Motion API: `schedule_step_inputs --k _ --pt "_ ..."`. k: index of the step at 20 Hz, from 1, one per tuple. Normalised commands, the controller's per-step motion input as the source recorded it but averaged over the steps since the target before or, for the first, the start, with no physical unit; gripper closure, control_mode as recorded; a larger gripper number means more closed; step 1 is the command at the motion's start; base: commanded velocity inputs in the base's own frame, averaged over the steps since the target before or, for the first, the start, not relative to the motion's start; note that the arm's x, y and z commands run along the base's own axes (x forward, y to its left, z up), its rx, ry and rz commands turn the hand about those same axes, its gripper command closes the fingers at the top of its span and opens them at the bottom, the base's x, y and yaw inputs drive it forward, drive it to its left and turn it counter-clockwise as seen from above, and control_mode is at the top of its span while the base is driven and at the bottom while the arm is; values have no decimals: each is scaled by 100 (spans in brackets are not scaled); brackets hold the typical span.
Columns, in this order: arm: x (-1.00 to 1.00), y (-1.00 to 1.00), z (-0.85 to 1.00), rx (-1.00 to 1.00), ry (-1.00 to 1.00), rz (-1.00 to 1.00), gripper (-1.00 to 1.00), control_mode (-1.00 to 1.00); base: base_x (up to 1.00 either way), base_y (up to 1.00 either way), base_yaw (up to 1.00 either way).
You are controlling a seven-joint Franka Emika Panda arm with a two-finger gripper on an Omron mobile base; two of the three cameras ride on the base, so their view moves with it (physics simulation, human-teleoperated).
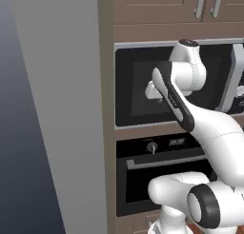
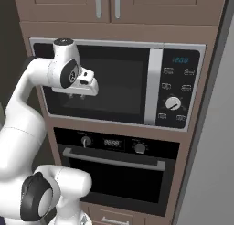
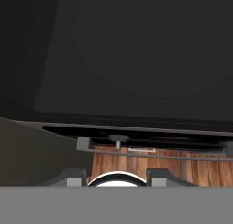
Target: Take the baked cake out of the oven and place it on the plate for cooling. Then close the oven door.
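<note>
Oven [image 2: 116, 171]: built in low, under the microwave [image 2: 121, 84]; nothing of its inside shows, so no cake can be told.
Oven door [image 2: 114, 180]: shut, bar handle [image 2: 113, 161] along its top edge.
Tool [image 2: 76, 96]: raised before the microwave glass, at 10 o'clock from the handle; fingers point down, a moderate gap between them, pinching nothing.
Risk: I judge the tool sits high; reaching forward would strike the microwave, not catch the handle.
Cabinets [image 2: 107, 4]: at 12 o'clock, shut.
</note>
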Motion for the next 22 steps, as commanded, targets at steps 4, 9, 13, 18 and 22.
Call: schedule_step_inputs --k 4,9,13,18,22 --pt "0 0 0 0 0 0 -100 100 -32 0 0" --pt "0 0 0 0 0 0 -100 100 -92 -29 -4" --pt "0 0 0 0 0 0 -100 100 -11 -61 14" --pt "0 0 0 0 0 0 -100 100 4 -93 51" --pt "0 0 0 0 0 0 -100 100 -3 -75 67"
